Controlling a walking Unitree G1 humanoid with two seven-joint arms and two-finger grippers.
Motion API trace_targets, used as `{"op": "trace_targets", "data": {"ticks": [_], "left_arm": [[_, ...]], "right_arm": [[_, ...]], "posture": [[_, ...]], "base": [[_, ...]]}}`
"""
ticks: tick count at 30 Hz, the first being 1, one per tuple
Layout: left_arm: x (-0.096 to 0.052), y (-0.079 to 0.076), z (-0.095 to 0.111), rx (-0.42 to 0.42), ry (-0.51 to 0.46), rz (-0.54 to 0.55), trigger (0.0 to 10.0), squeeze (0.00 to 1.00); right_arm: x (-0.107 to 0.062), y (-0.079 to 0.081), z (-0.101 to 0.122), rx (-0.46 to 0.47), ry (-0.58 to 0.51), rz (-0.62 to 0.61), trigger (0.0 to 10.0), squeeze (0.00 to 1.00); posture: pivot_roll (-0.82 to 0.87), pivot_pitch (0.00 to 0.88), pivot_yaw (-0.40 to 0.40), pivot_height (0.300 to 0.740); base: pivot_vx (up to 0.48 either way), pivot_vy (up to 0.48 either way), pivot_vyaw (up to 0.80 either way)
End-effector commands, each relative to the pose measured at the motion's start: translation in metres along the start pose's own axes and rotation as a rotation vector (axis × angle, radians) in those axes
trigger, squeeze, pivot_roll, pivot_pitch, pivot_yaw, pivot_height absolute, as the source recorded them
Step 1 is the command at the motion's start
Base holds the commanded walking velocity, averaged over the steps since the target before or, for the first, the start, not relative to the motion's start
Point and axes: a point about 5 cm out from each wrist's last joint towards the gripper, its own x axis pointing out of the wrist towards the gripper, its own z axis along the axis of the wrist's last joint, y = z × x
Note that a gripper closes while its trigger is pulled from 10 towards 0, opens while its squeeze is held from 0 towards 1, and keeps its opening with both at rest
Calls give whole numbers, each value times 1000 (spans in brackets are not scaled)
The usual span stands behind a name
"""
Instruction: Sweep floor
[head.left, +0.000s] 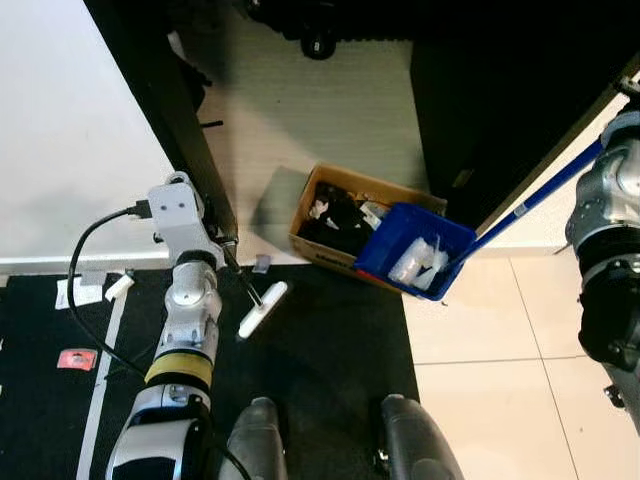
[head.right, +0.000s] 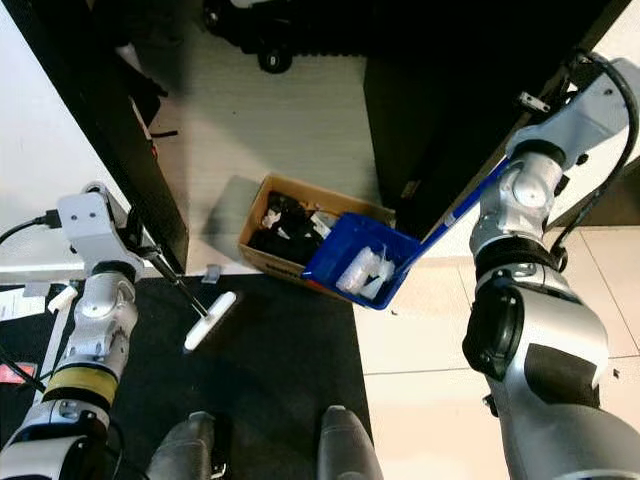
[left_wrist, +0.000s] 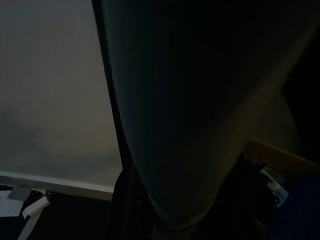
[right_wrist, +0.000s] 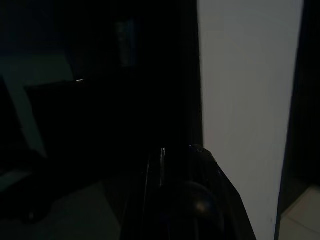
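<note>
Nearest you, the robot's two feet (head.left: 260, 440) stand on a black mat (head.left: 330, 350). Just ahead of them on the mat lies the small white brush head (head.left: 262, 309), its thin dark handle (head.left: 240, 270) running up toward the left gripper (head.left: 222, 243). That gripper sits at the end of the raised left arm, by the dark door frame (head.left: 160, 100); you can't tell how far its fingers are spread or whether they actually pinch the handle. Scraps of white paper (head.left: 80, 292) and a red tag (head.left: 76, 358) lie on the mat's left edge.

Beyond the mat, on your right, is pale tile floor (head.left: 490, 340). Past the mat's far edge a cardboard box (head.left: 320, 238) sits on the floor, holding dark and white rubbish. The blue dustpan (head.left: 415, 250) is tilted over the box's right end, with white scraps inside it. Its long blue handle (head.left: 545, 195) slants up to the right arm (head.right: 525, 200). The right gripper itself is at the handle's upper end and appears to hold it.
</note>
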Motion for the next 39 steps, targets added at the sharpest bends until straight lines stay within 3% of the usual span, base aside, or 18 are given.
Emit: {"op": "trace_targets", "data": {"ticks": [1,3,6,15,18,22,24,29,39], "left_arm": [[-5,1,-7,11,25,-3,10000,0],[-5,2,-7,12,23,-4,10000,0],[-7,3,-5,16,9,-4,10000,0],[-6,4,-2,21,-3,0,10000,0],[-5,5,0,24,-8,2,10000,0],[-5,6,0,25,-9,3,10000,0],[-4,7,2,26,-17,11,10000,0],[-3,8,3,28,-20,13,10000,0],[-3,13,6,35,-32,29,10000,0]], "right_arm": [[2,1,5,-9,-30,-1,10000,0],[2,4,5,-12,-32,4,10000,0],[1,28,12,-48,-65,51,10000,0],[-3,57,21,-103,-129,60,10000,0],[-9,77,24,-153,-176,88,10000,0],[-13,85,25,-169,-193,105,10000,0],[-26,107,25,-204,-248,162,10000,0],[-30,115,27,-218,-280,178,10000,0],[-23,120,44,-271,-355,104,10000,0]], "posture": [[-1,155,-70,740],[-1,155,-70,740],[6,165,-78,740],[10,165,-81,740],[12,161,-83,740],[12,159,-84,740],[14,158,-87,740],[14,158,-87,740],[22,167,-96,740]], "base": [[0,0,0],[0,0,0],[0,0,0],[0,0,0],[0,0,0],[0,0,0],[0,0,0],[0,0,0],[0,0,0]]}}
